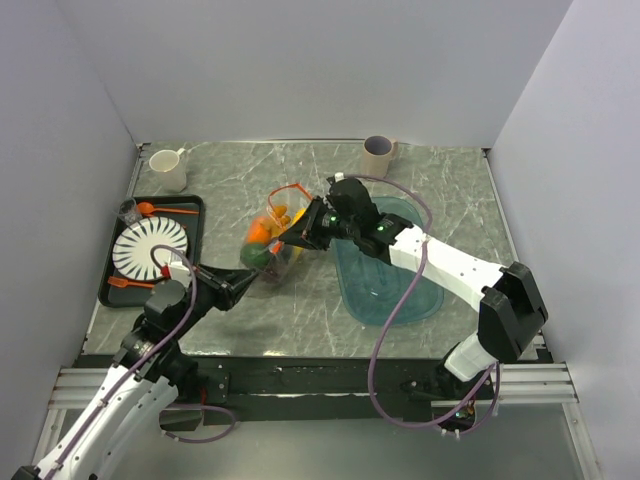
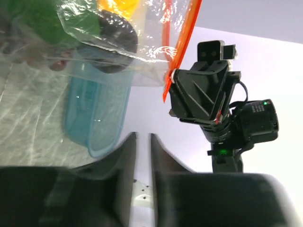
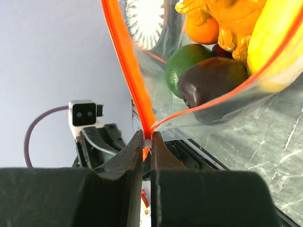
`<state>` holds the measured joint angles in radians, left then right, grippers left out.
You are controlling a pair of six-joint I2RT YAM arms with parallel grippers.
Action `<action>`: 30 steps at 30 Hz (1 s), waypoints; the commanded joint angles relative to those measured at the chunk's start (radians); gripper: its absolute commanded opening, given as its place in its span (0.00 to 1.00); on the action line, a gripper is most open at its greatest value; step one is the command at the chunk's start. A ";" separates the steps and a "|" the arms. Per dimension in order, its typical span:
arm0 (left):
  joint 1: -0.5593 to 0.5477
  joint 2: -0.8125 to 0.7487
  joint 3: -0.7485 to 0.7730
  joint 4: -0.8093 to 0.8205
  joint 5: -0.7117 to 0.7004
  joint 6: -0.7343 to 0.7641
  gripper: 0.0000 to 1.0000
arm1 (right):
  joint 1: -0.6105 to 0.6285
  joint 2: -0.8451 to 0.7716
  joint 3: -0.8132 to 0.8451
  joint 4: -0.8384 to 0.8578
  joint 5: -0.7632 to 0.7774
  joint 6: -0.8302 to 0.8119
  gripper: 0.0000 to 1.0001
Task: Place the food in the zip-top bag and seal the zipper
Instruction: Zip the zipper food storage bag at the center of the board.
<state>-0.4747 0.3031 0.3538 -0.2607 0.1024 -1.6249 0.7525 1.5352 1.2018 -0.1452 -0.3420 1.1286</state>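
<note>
The zip-top bag point(image 1: 272, 235) hangs above the middle of the table, with the food point(image 1: 262, 232) inside it. In the right wrist view I see a green fruit point(image 3: 187, 66), a dark purple fruit point(image 3: 213, 87), orange pieces point(image 3: 203, 28) and the yellow banana point(image 3: 277, 42) through the plastic. The mouth still gapes, and the orange-red zipper point(image 3: 124, 61) runs down into my right gripper point(image 3: 147, 135), which is shut on its end with the white slider. My left gripper point(image 2: 143, 137) sits below and left of the bag point(image 2: 94, 38), slightly open and holding nothing.
A translucent teal tray point(image 1: 385, 290) lies under my right arm. At the left a black tray point(image 1: 195, 215) carries a white plate point(image 1: 150, 248) and an orange spoon point(image 1: 165, 209). A white mug point(image 1: 168, 170) and a beige cup point(image 1: 378, 155) stand at the back.
</note>
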 commanded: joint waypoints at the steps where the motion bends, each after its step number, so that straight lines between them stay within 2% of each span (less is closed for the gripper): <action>1: 0.004 0.042 -0.030 0.196 0.031 -0.020 0.49 | 0.019 -0.041 0.010 0.055 -0.003 -0.012 0.00; 4: 0.004 0.123 -0.004 0.285 0.046 0.002 0.73 | 0.025 -0.047 0.007 0.050 -0.003 -0.013 0.00; 8: 0.004 0.224 0.016 0.407 0.057 0.010 0.75 | 0.033 -0.056 0.007 0.041 0.000 -0.016 0.00; 11: 0.004 0.283 0.036 0.426 0.062 0.005 0.72 | 0.034 -0.067 0.002 0.036 0.005 -0.018 0.00; 15: 0.004 0.324 0.050 0.455 0.059 0.007 0.57 | 0.038 -0.076 -0.001 0.030 0.006 -0.021 0.00; 21: 0.004 0.343 0.054 0.465 0.057 0.003 0.44 | 0.044 -0.076 -0.005 0.030 0.005 -0.023 0.00; 28: 0.004 0.363 0.051 0.494 0.071 -0.004 0.40 | 0.051 -0.069 -0.001 0.029 0.005 -0.023 0.00; 30: 0.004 0.370 0.050 0.494 0.071 -0.006 0.35 | 0.053 -0.069 0.001 0.029 0.003 -0.023 0.00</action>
<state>-0.4747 0.6636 0.3668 0.1604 0.1532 -1.6367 0.7902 1.5173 1.2018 -0.1516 -0.3393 1.1137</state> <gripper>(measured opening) 0.397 0.103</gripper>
